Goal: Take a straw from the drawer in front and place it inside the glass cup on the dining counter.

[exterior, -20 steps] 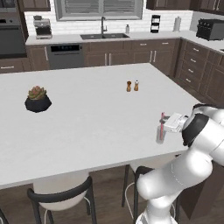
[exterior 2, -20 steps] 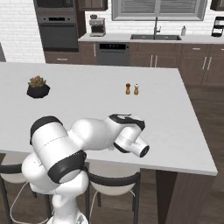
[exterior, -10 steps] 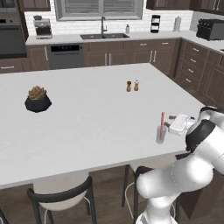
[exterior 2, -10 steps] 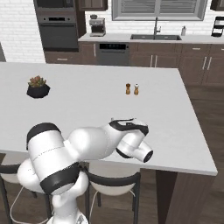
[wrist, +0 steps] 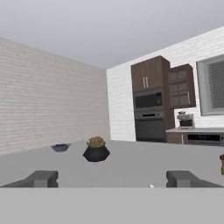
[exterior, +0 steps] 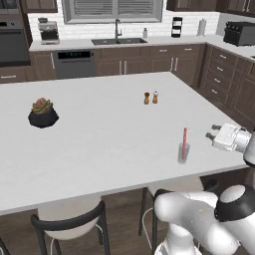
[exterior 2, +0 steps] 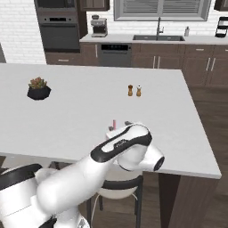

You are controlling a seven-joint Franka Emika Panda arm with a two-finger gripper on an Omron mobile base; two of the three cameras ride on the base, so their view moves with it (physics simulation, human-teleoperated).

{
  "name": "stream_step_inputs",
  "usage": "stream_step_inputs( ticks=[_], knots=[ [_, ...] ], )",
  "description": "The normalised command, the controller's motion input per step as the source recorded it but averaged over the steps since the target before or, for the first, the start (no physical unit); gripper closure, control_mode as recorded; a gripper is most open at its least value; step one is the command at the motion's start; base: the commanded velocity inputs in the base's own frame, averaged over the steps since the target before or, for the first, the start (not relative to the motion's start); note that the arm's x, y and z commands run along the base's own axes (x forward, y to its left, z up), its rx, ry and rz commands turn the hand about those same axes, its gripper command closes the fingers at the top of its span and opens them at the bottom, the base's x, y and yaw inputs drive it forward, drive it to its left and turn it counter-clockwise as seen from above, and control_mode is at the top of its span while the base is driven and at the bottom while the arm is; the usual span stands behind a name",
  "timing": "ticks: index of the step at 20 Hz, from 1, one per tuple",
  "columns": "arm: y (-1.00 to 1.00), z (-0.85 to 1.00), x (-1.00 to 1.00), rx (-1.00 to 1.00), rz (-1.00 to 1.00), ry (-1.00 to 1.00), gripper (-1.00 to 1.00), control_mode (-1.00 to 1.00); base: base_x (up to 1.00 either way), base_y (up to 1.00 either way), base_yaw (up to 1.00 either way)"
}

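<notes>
The pink-red straw stands upright in the small glass cup, near the front right edge of the white dining counter. My gripper hovers just to the right of the cup, apart from it and open. The hand view has its two dark fingertips spread wide with nothing between them, and my gripper points across the dining counter. From the right base, my arm covers the cup and only the straw's tip pokes out. Which dark drawer front is the task's drawer I cannot tell.
Brown and white shakers stand mid-counter, and a potted succulent at the far left. Stools are tucked under the near edge. Dark cabinets with shut drawers line the right; a sink and wall oven stand behind.
My gripper has opened, let go of the straw, which stays in the cup, and drawn back to the right, away from the cup.
</notes>
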Motion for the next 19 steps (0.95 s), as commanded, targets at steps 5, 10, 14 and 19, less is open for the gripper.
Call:
stream_step_inputs(
  ticks=[5,10,14,19],
  knots=[
    [0.0,0.95,-0.64,-0.01,-0.12,0.18,-1.0,-1.0,0.0,0.0,0.0],
    [0.0,0.62,-0.53,-0.1,-0.12,0.28,-1.0,-1.0,0.0,0.0,0.0],
    [0.0,0.32,-0.43,-0.16,-0.13,0.36,-1.0,-1.0,0.0,0.0,0.0],
    [0.0,0.13,-0.29,-0.18,-0.14,0.44,-1.0,-1.0,0.0,0.0,0.0]
  ],
)
